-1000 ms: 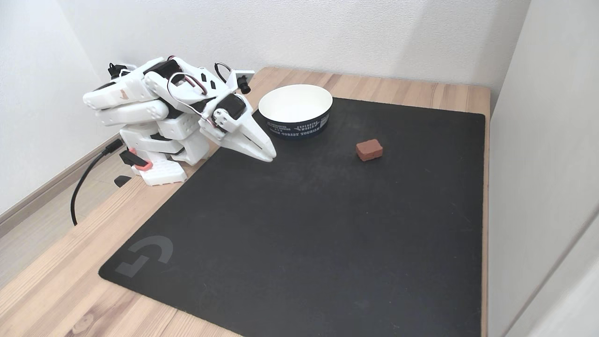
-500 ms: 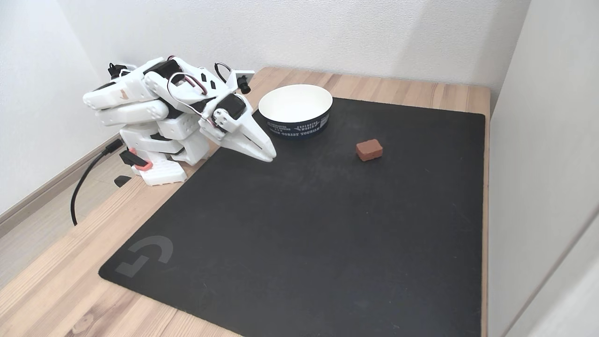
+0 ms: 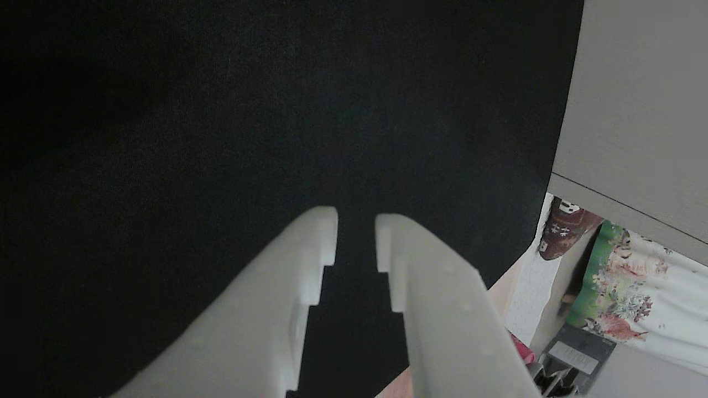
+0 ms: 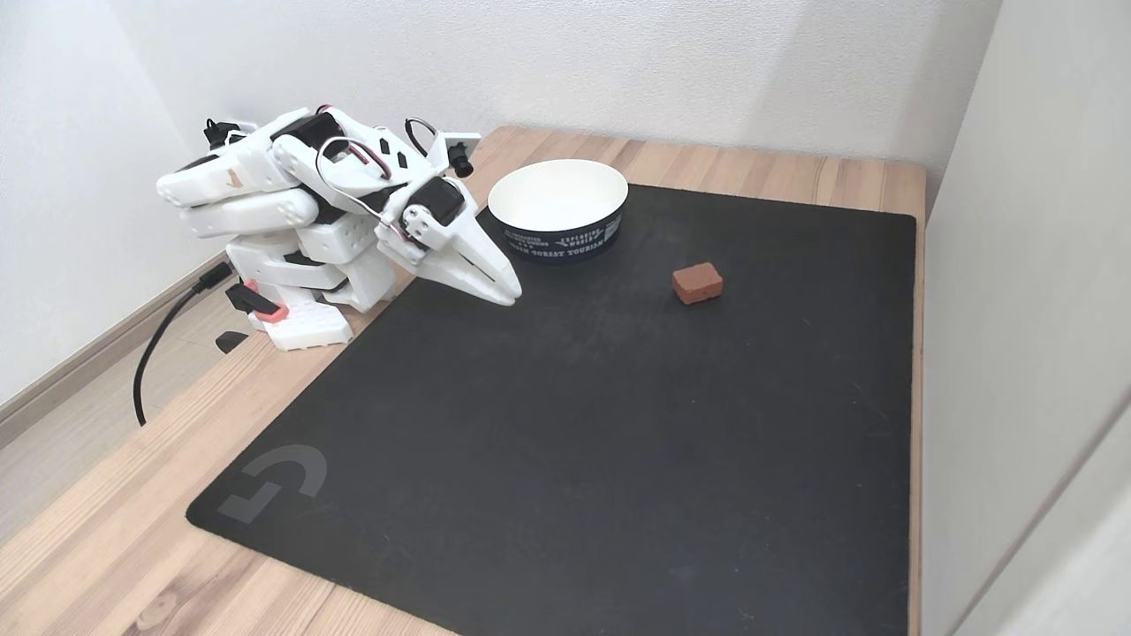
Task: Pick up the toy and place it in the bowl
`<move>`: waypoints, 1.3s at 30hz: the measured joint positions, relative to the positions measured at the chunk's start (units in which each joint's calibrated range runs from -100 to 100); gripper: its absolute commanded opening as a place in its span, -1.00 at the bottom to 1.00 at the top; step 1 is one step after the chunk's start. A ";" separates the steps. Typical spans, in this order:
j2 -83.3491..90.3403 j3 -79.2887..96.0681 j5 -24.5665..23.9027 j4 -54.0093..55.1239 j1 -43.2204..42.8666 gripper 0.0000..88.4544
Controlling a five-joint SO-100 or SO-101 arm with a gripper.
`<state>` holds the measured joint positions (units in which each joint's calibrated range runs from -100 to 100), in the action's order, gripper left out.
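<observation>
The toy (image 4: 697, 283), a small dark-red block, lies on the black mat (image 4: 574, 442) to the right of the bowl (image 4: 561, 237), a white-lined paper bowl with a dark printed wall. The white arm sits folded at the left. My gripper (image 4: 511, 291) points down at the mat's left edge, just left of the bowl and far from the toy. In the other view the gripper (image 3: 357, 221) hovers over bare mat (image 3: 221, 110); only a narrow slit separates the fingers and nothing is between them.
The mat covers most of a wooden table (image 4: 106, 548). A white wall panel (image 4: 1016, 265) runs along the table's right edge. A black cable (image 4: 150, 353) hangs off the left side by the arm's base.
</observation>
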<state>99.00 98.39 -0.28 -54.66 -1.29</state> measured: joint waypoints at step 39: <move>-28.06 -32.31 0.00 -5.15 -2.83 -0.95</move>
<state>70.94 66.08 -0.28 -59.81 -4.12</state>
